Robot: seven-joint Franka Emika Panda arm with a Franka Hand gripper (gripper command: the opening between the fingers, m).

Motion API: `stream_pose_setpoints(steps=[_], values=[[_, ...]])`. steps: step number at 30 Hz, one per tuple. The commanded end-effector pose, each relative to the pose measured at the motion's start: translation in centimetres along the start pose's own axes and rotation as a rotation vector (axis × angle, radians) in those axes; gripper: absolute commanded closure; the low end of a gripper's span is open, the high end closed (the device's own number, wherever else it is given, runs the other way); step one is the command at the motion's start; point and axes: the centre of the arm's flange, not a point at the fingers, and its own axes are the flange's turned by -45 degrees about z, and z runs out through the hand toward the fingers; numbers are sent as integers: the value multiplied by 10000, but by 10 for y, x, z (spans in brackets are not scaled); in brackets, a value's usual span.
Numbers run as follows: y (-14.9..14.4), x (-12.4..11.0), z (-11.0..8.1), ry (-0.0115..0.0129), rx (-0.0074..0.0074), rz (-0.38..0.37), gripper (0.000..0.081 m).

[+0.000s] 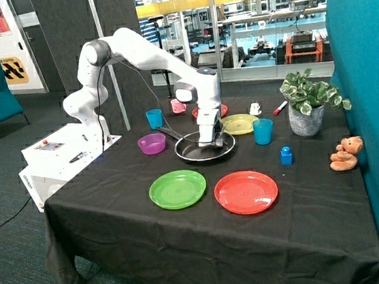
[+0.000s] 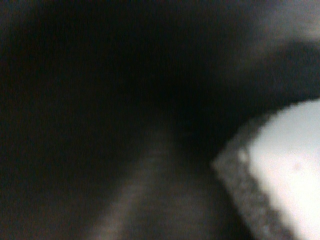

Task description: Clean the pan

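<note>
The black frying pan (image 1: 191,152) with a shiny rim sits in the middle of the black-clothed table, its thin handle (image 1: 168,132) pointing toward the back. My gripper (image 1: 210,143) is lowered straight down into the pan, at the side near the yellow plate. The wrist view is very close and mostly dark. It shows the dark pan surface (image 2: 100,130) and a pale block with a rough grey edge (image 2: 285,180), like a sponge. I am holding it.
A purple bowl (image 1: 152,144) and a blue cup (image 1: 155,118) stand by the pan's handle. A yellow plate (image 1: 242,123) and another blue cup (image 1: 264,131) are just beyond the pan. A green plate (image 1: 178,188) and a red plate (image 1: 246,192) lie in front. A potted plant (image 1: 307,108) stands at the back.
</note>
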Motion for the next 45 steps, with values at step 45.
stream_pose_setpoints(steps=[45], values=[[-14,-63,3,-11,48,-730,808]])
